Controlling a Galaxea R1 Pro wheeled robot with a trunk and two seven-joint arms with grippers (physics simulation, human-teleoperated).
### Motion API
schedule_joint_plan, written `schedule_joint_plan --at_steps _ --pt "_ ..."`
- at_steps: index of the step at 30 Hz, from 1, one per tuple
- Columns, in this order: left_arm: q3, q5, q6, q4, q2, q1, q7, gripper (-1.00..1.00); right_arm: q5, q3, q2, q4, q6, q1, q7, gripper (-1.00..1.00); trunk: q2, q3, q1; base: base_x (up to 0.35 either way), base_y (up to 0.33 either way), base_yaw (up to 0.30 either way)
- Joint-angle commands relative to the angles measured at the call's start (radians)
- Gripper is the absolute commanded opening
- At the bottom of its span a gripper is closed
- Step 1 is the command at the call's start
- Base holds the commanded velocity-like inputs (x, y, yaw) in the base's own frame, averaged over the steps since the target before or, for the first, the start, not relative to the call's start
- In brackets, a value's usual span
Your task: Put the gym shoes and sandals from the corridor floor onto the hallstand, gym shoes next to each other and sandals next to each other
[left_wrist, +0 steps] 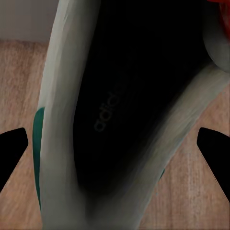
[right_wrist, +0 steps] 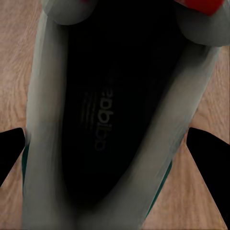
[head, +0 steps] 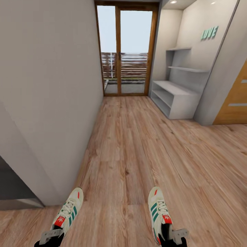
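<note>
Both arms are cut off at the near edge of the head view, so little of their pose can be read. The left gripper has closed round the heel of one gym shoe; the right gripper clamps the other gym shoe. Each is cream-white with green stripes and a red-orange tongue label, toe pointing far. Wrist views look into dark insoles, black fingertips flanking. The hallstand stands far right, across the corridor floor.
</note>
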Motion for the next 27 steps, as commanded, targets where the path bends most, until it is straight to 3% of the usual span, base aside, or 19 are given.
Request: schedule_joint_plan --at_steps 1,7,16,27 --pt "0.009 -0.007 -0.004 0.000 0.000 -0.001 -0.005 -1.00 0.008 -0.009 0.001 -0.012 -0.003 0.000 0.004 -1.00 0.000 -0.001 0.000 0.340 0.087 0.000" --pt "0.008 -0.007 -0.005 0.001 -0.001 -0.001 -0.005 -1.00 0.008 -0.011 -0.001 -0.129 -0.004 0.000 0.004 -1.00 0.000 -0.001 0.000 0.340 0.085 0.000" --pt "0.008 -0.007 -0.006 0.002 -0.002 -0.001 -0.005 -1.00 0.009 -0.008 -0.022 -0.132 -0.002 0.002 0.005 -1.00 0.000 -0.001 0.000 0.339 0.020 0.000" --pt "0.007 -0.007 -0.006 0.003 -0.002 -0.001 -0.005 -1.00 0.012 -0.006 -0.025 -0.131 -0.003 0.002 0.008 -1.00 0.000 -0.001 0.000 0.339 0.001 0.000"
